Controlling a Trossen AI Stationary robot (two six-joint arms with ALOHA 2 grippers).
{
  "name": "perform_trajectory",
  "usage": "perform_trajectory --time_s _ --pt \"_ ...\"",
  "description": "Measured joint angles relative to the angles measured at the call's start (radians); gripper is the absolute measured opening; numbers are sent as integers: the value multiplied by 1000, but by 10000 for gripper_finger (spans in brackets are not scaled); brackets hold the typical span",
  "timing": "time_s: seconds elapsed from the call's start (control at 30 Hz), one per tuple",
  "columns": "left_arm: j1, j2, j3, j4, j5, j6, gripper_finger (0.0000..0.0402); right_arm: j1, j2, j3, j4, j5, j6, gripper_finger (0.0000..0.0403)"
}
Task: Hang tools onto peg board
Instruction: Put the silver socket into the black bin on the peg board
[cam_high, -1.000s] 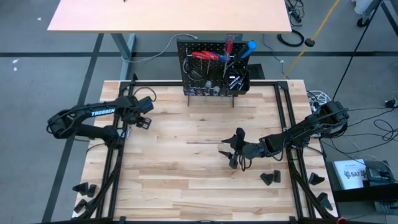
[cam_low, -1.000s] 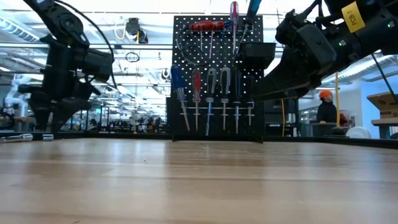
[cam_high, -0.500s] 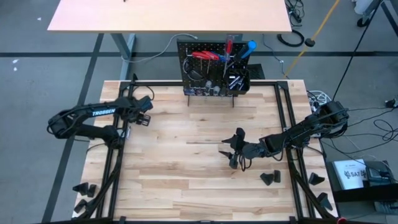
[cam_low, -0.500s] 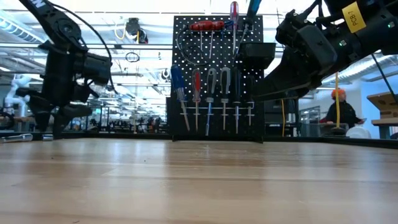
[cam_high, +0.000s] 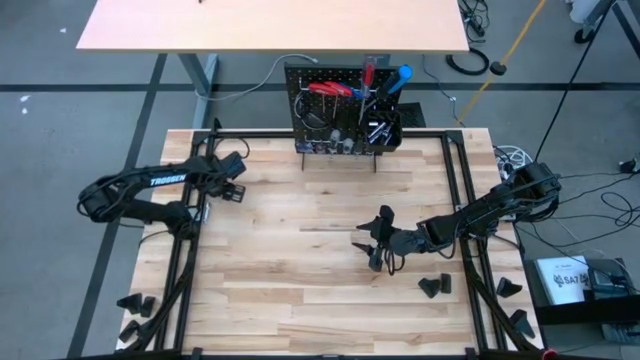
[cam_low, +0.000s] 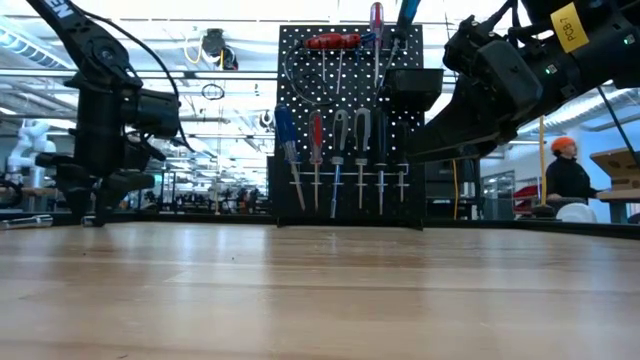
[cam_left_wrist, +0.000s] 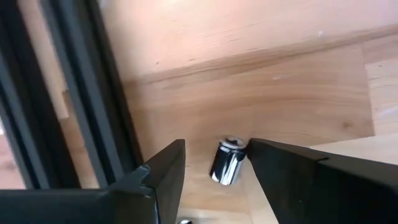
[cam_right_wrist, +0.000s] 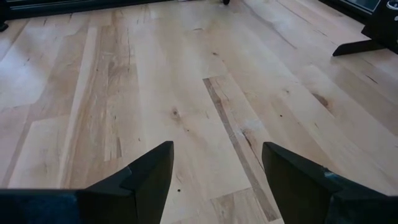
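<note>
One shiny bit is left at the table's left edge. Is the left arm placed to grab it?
Probably yes: the small shiny metal socket lies between the left tool's open fingers, nothing blocking on the wooden table.

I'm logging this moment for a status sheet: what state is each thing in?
left gripper: open, astride a small metal bit lying on the table
right gripper: open, empty, over bare wood
peg board: upright, screwdrivers hanging
black box bin: attached, holding metal pieces
</note>
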Motion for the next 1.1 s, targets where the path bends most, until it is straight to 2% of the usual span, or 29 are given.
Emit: perform_trajectory --time_s 0.23,0.53,0.67,0.87,1.1 --pt "1 57 8 11 31 38 191 0 0 0 1 0 2 238" --pt "2 61 5 17 67 65 189 0 0 0 2 0 2 238" --pt "2 63 7 20 80 65 153 0 0 0 2 0 2 238" --pt "1 64 8 26 98 66 54 0 0 0 2 0 2 238" --pt "-1 61 18 22 87 64 53 0 0 0 1 0 2 238"
